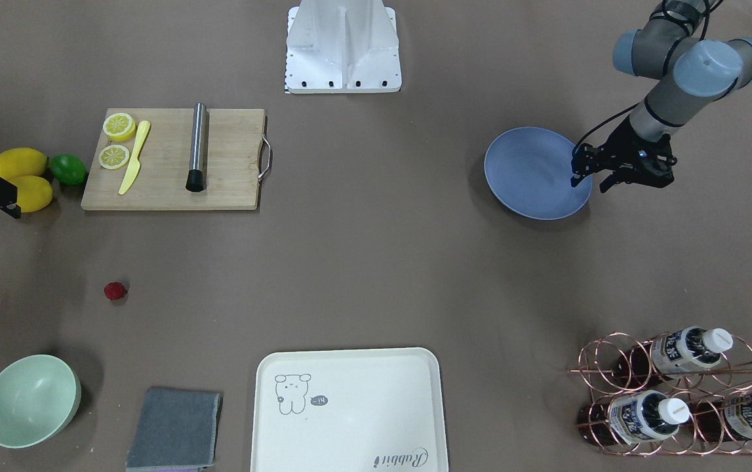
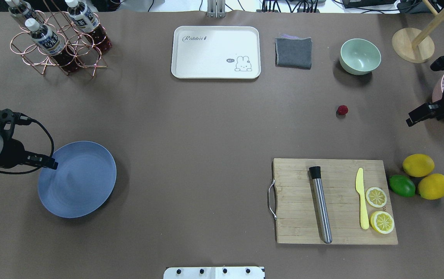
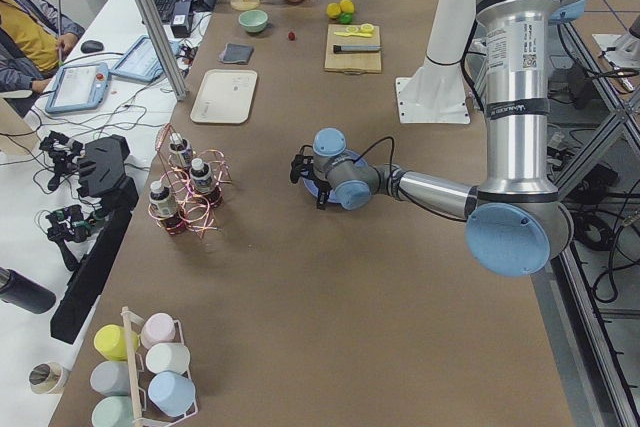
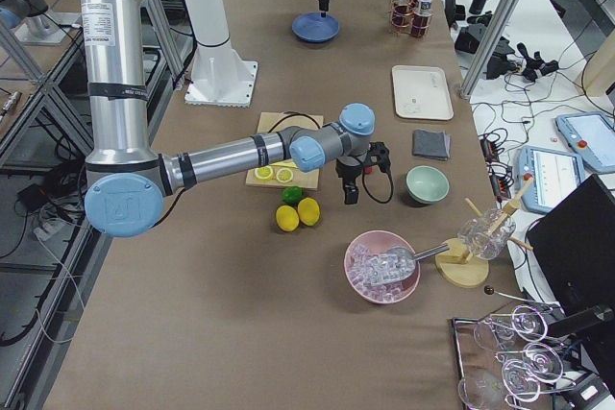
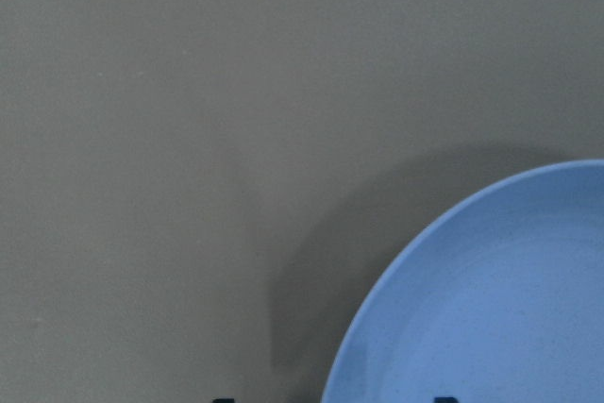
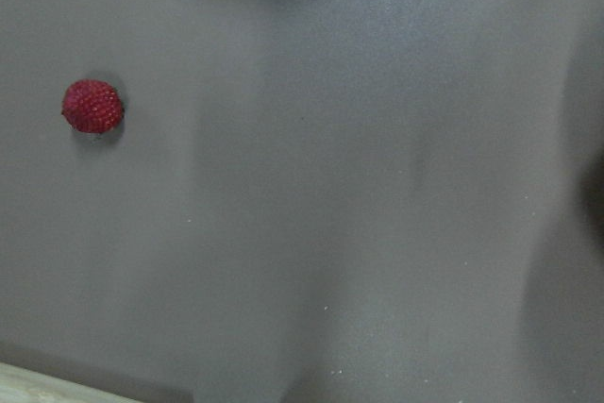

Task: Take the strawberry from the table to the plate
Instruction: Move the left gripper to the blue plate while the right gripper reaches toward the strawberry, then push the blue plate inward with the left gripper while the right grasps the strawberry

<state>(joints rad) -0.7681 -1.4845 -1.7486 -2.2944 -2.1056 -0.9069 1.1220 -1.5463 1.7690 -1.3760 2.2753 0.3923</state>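
Strawberry point(image 1: 115, 291) on open table point(image 1: 376, 262); left end effector point(image 1: 590, 185) spread over plate point(image 1: 520, 170) rim, right end effector point(image 2: 411, 120) wide open above the table.

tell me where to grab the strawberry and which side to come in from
Grip the strawberry across its widest middle, coming straight down from above. It is small, roundish and lies low on the table with nothing close around it, so the jaws can straddle it; a sideways approach would probably roll it.

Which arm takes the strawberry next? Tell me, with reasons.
Right. The right gripper hangs near the strawberry on that side of the table; the left gripper is far across, over the plate.
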